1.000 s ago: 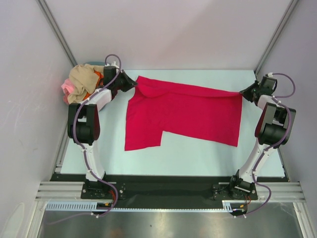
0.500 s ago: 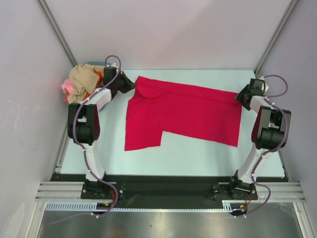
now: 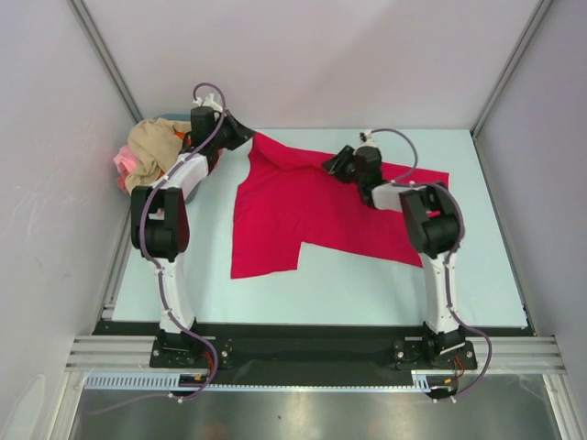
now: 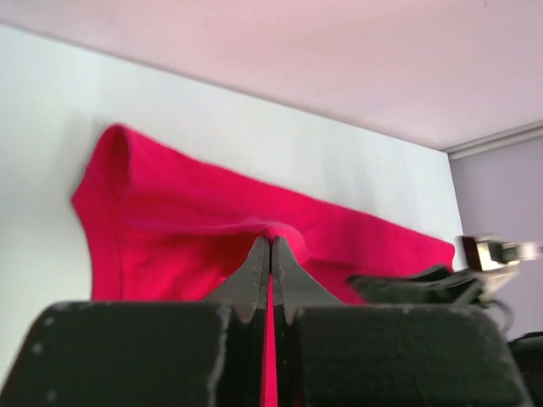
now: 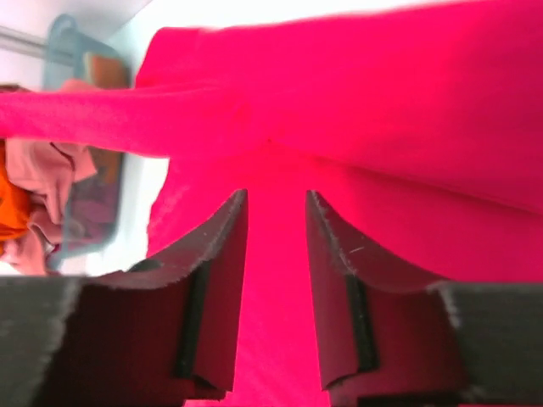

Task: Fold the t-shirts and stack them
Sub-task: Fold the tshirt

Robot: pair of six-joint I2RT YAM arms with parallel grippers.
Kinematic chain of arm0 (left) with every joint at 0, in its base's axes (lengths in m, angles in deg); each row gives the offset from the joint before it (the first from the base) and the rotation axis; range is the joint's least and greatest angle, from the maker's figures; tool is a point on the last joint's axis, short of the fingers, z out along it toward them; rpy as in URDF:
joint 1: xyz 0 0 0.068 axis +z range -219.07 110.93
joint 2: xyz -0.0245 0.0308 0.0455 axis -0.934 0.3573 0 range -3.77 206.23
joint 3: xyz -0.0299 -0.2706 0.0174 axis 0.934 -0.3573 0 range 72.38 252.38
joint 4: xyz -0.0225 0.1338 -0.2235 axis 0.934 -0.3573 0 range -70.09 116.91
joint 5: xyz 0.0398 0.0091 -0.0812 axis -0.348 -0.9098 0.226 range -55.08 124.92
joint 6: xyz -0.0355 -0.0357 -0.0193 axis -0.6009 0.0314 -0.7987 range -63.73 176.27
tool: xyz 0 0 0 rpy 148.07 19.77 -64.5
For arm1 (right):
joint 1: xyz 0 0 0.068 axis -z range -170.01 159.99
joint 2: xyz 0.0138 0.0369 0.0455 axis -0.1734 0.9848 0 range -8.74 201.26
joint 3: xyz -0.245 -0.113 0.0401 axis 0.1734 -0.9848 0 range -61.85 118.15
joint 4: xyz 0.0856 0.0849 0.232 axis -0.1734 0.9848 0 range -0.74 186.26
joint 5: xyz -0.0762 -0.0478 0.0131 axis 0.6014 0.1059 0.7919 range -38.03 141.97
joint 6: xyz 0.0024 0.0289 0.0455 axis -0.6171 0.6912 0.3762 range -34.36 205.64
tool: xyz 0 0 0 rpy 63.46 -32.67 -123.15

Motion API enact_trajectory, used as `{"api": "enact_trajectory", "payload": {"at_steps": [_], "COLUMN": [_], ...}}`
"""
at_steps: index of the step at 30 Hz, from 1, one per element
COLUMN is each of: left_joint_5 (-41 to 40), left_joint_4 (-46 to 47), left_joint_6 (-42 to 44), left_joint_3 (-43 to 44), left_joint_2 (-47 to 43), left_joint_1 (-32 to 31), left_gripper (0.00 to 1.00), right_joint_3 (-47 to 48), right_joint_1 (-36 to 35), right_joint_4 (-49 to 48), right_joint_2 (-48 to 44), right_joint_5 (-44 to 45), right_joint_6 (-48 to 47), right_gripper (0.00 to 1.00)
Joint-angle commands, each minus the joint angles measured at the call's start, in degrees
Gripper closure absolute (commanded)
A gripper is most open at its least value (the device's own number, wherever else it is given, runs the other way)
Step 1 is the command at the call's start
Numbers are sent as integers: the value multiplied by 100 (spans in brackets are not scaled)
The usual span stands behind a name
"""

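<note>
the left gripper (image 4: 271,246) is pressed together on a fold at the far left corner of the crimson t-shirt (image 3: 339,206). the right gripper (image 5: 276,203) has its jaws spread just over the same shirt's far edge, near the middle, gripping nothing. the shirt lies mostly flat across the table (image 3: 367,284). beige, pink and orange t-shirts (image 3: 147,151) are heaped in a light-blue tub (image 5: 64,38) at the far left corner.

One red shirt (image 3: 339,206), one heap showing three more — a beige shirt (image 3: 151,147), a pink shirt (image 3: 124,165), an orange shirt (image 5: 13,208) — its full count hidden, one blue tub (image 5: 66,38), one table (image 3: 367,293), and two arms: left arm (image 3: 165,220), right arm (image 3: 431,220).
</note>
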Motion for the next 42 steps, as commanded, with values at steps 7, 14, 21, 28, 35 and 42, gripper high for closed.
{"api": "enact_trajectory", "payload": {"at_steps": [7, 14, 21, 28, 35, 42], "left_joint_5": [202, 43, 131, 201, 254, 307], "left_joint_4": [788, 1043, 1289, 1403, 1579, 1658], "left_joint_6": [-1, 43, -36, -124, -150, -168], "left_joint_3": [959, 783, 748, 687, 458, 388], "left_joint_2": [895, 799, 702, 684, 456, 386], "left_joint_1": [-2, -2, -2, -2, -10, -28], "left_gripper": [100, 100, 100, 100, 100, 100], "right_joint_3": [1385, 1843, 1281, 1456, 1825, 2027], "right_joint_1": [-579, -843, -1063, -1107, -1221, -1309], "right_joint_4": [-1835, -1836, -1906, -1704, -1257, -800], "right_joint_2": [1757, 2241, 1907, 2091, 2162, 2153], "right_joint_5": [-253, 81, 644, 724, 917, 1409], "right_joint_6": [1293, 1487, 1364, 1592, 1584, 1689], "right_gripper": [79, 74, 68, 65, 60, 58]}}
